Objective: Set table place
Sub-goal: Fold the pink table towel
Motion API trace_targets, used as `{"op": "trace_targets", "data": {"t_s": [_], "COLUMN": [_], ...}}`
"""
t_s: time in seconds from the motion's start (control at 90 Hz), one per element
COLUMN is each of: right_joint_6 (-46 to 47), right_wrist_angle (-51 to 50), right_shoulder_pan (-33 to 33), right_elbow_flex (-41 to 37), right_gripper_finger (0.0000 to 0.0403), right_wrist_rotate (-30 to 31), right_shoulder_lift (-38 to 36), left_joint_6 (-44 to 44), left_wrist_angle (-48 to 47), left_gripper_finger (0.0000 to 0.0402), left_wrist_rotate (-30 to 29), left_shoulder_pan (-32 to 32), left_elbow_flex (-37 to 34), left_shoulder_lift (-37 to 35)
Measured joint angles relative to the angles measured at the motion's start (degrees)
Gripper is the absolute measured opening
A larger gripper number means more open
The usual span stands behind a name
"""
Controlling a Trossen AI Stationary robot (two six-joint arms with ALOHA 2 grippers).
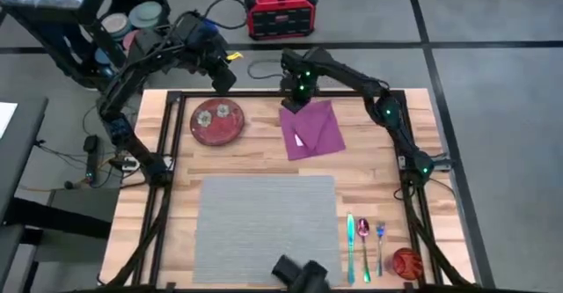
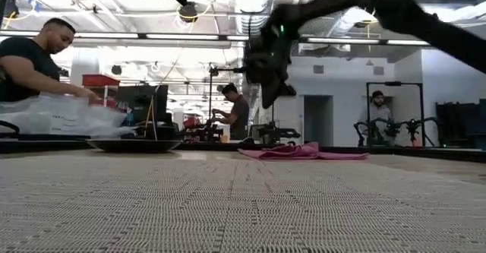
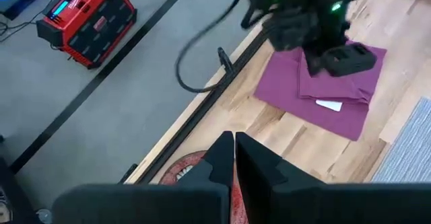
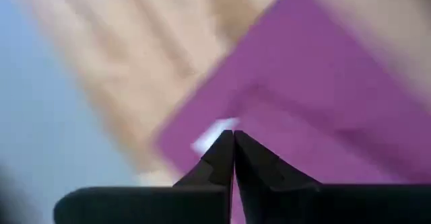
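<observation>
A: While both arms hang at the far edge of the worktop (image 1: 264, 165), where's the mat?
B: Mat (image 1: 264, 227) lies near-side centre, long axis across, bare. Right gripper (image 1: 295, 99), fingers pressed together, empty, above the napkin's (image 1: 312, 130) far corner. Left gripper (image 1: 224, 77), also closed, empty, beyond the plate (image 1: 217, 121).
A: Nearer arm?
B: Right to napkin, left to plate

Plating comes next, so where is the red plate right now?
In the high view, the red plate sits on the table's far left part, left of the purple napkin, beyond the grey placemat.
</observation>
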Motion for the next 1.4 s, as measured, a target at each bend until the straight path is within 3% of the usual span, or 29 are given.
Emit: {"op": "trace_targets", "data": {"t_s": [0.078, 0.189, 0.356, 0.511, 0.744, 0.856, 0.978, 1.156, 1.4], "right_joint_6": [-1.96, -0.05, 4.27, 5.73, 15.16, 20.51, 21.07, 21.07, 22.95], "right_wrist_angle": [5.22, 14.30, 14.80, 18.30, 40.53, 48.74, 49.34, 50.67, 55.76], "right_shoulder_pan": [4.23, 8.93, 13.41, 14.33, 13.11, 11.58, 12.47, 13.64, 11.79], "right_elbow_flex": [-0.02, -0.04, -3.17, -19.01, -50.30, -60.80, -62.29, -62.56, -69.45], "right_gripper_finger": [0.0000, 0.0000, 0.0000, 0.0000, 0.0000, 0.0000, 0.0000, 0.0000, 0.0000], "right_wrist_rotate": [5.95, 1.91, 6.03, 5.64, 6.03, 1.93, -1.80, -0.71, -1.51], "right_shoulder_lift": [-1.14, -0.98, 0.66, -3.81, -24.59, -28.72, -27.82, -27.49, -27.32], "left_joint_6": [0.02, 0.00, 0.09, 1.32, 2.60, 2.58, 2.49, 1.65, 2.18], "left_wrist_angle": [-0.05, -0.60, -1.55, -1.55, -0.33, -0.06, 0.45, 0.57, 1.54], "left_gripper_finger": [0.0000, 0.0000, 0.0000, 0.0000, 0.0000, 0.0000, 0.0000, 0.0000, 0.0000], "left_wrist_rotate": [0.01, 0.01, 0.00, 0.00, -0.02, -0.02, 0.04, 0.09, 0.10], "left_shoulder_pan": [0.00, 0.00, 0.00, 0.00, 0.04, 0.02, 0.03, 0.01, 0.02], "left_elbow_flex": [0.00, 0.00, -0.02, -0.02, -0.02, -0.02, -0.02, -0.02, -0.02], "left_shoulder_lift": [0.00, 0.00, -1.28, -3.58, -4.61, -4.46, -3.79, -2.81, -2.49]}}
